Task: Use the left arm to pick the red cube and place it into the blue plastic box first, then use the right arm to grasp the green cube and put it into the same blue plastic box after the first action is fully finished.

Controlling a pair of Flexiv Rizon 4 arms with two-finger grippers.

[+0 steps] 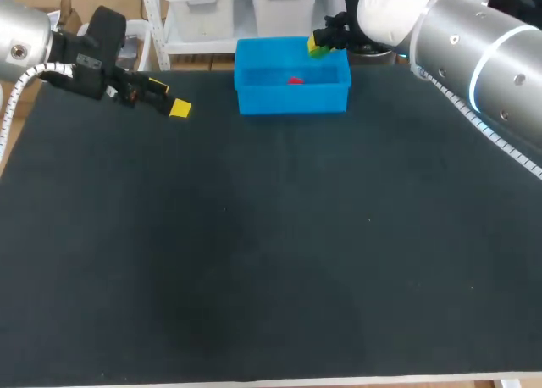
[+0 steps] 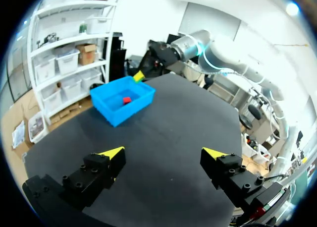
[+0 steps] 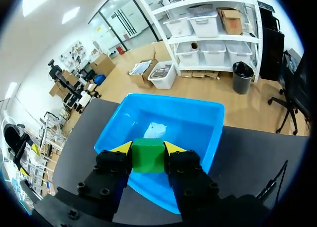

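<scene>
Black worktop [image 1: 271, 261]: your right end effector [image 3: 148, 147] clamps a smooth green cube [image 3: 148, 158], blue plastic box [image 1: 292, 100] beneath, small red cube [image 2: 127, 100] inside; left end effector [image 2: 163, 152] gapes.

No text, number, label or sign can be read on the blue plastic box [image 1: 292, 98] or on the table [image 1: 254, 252].
</scene>
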